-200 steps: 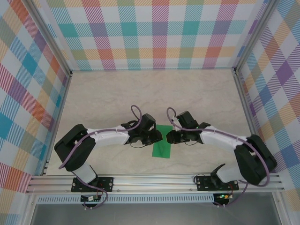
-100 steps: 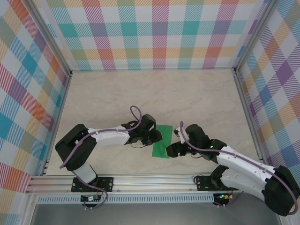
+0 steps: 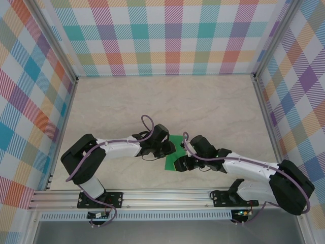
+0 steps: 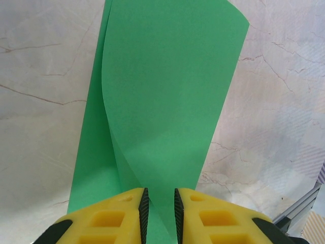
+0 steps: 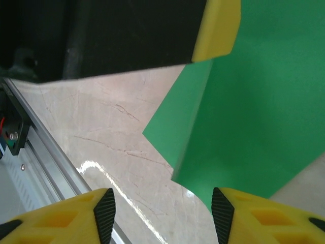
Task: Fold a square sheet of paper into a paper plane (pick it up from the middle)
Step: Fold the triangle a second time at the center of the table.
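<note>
1. R arm has swung back in. Half a sec ago the right gripper [image 3: 182,163] sat out by the sheet's near-right corner; now it's over that corner, close to the left gripper [image 3: 169,148].
2. L arm hasn't shifted: same spot at the sheet's left edge in all three top shots.
3. The square sheet of paper [image 3: 173,154] lies mid-worktop [image 3: 152,101], just ahead of both bases, and hasn't moved. In the left wrist view it's doubled over, with the top layer bowed up, not pressed flat.
4. L fingers [image 4: 111,218]: nearly closed, only a thin gap, open above the paper, holding nothing.
5. R fingers [image 5: 66,218]: spread wide, holding nothing. The sheet's corner lies just ahead of the gap, with bare worktop under it.
6. Meaning, prob.: L waits over the sheet while R lines up to take or press the loose corner. The first fold is begun but not creased, so the dart shape is a long way off.
7. Risk: a thin sheet could slide or buckle if R pushes before L's pinch is firm.
</note>
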You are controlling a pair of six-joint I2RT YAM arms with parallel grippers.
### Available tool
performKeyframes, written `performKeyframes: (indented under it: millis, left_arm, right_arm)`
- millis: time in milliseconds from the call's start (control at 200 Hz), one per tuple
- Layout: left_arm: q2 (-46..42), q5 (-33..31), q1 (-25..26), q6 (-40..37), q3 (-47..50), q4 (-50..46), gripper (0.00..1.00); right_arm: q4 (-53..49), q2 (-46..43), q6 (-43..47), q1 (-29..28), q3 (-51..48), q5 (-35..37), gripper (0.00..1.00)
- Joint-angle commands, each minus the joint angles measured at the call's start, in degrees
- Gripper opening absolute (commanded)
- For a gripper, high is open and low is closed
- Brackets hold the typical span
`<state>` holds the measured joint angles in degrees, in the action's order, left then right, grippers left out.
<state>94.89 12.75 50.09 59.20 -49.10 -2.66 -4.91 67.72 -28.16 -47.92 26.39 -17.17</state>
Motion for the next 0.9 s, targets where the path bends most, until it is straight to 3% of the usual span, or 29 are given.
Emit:
performKeyframes:
  millis: [0, 355, 605, 895]
  left_arm:
    - [0.3, -0.4, 0.9, 0.7, -0.8, 0.1, 0.23]
    - [0.0, -0.4, 0.9, 0.7, -0.9, 0.1, 0.23]
    - [-1.1, -1.1, 0.9, 0.6, -0.9, -0.4, 0.25]
    - [-4.9, -5.1, 0.9, 0.0, -0.2, -3.9, 0.35]
  right_arm:
    - [3.6, 2.2, -0.3, -0.7, 2.3, -0.4, 0.45]
    - [2.1, 2.8, 0.0, -0.8, 2.6, 3.5, 0.1]
    - [1.3, 3.2, 0.8, -0.2, 3.4, 3.5, 0.0]
    - [-2.4, 3.2, 2.8, 3.7, 4.1, 0.7, 0.0]
